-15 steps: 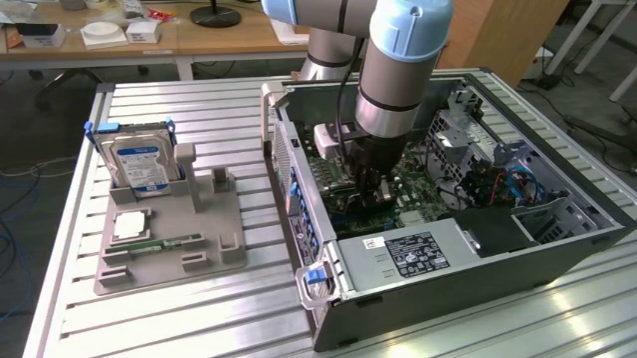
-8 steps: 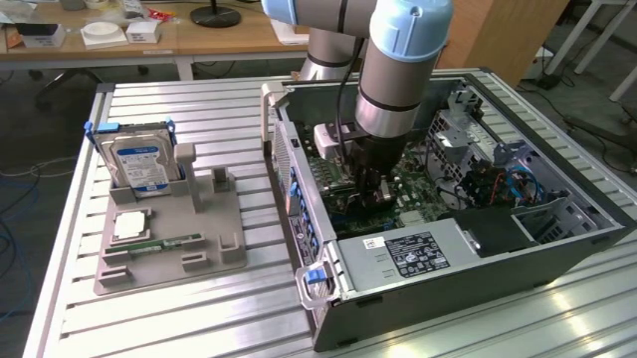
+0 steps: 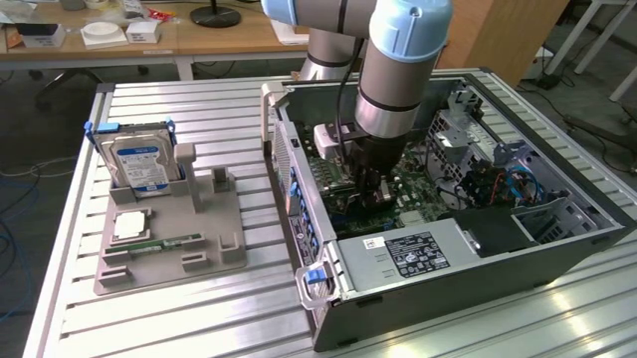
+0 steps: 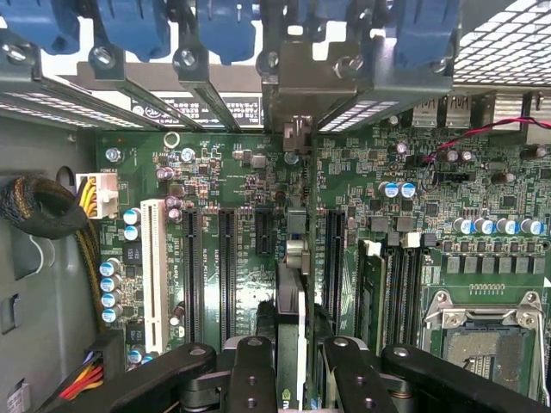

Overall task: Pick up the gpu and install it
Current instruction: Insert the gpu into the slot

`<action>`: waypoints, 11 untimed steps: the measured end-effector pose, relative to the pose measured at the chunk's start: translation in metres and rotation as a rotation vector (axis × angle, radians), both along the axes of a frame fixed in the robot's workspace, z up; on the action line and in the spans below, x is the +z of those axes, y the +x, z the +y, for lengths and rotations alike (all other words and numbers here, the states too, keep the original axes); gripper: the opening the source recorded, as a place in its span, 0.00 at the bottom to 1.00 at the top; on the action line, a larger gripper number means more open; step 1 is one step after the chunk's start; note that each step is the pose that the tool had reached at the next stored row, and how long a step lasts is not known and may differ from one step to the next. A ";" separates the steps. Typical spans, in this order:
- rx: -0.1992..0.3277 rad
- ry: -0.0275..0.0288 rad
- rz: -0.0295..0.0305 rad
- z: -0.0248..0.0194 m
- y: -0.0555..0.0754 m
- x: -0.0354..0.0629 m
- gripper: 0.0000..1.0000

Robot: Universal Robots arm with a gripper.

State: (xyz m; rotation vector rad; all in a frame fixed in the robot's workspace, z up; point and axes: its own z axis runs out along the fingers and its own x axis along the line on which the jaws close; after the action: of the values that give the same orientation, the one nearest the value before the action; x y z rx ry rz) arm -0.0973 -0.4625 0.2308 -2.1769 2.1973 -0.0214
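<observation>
In the wrist view the gpu (image 4: 293, 288) stands on edge between my black fingers (image 4: 251, 370), and my gripper (image 4: 293, 366) is shut on it. The card runs in line with the long black expansion slots (image 4: 225, 267) of the green motherboard (image 4: 215, 168). Its silver bracket (image 4: 301, 82) reaches the rear slot openings of the case. I cannot tell whether the card's edge sits in a slot. In the exterior view my gripper (image 3: 371, 194) reaches down inside the open computer case (image 3: 557, 231), low over the motherboard.
Blue retention clips (image 4: 138, 30) line the case's rear wall. A white slot (image 4: 153, 275) and cable bundle (image 4: 39, 206) lie to one side, memory slots and the CPU socket (image 4: 486, 344) to the other. Outside the case, a grey fixture (image 3: 199, 224) holds a hard drive (image 3: 145, 168) and memory stick (image 3: 164, 243).
</observation>
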 end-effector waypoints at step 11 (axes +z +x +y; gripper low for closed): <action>0.000 0.0001 -0.0019 0.0000 0.000 0.0119 0.32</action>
State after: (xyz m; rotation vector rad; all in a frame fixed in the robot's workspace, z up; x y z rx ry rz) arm -0.0973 -0.4625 0.2427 -2.1760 2.1962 -0.0233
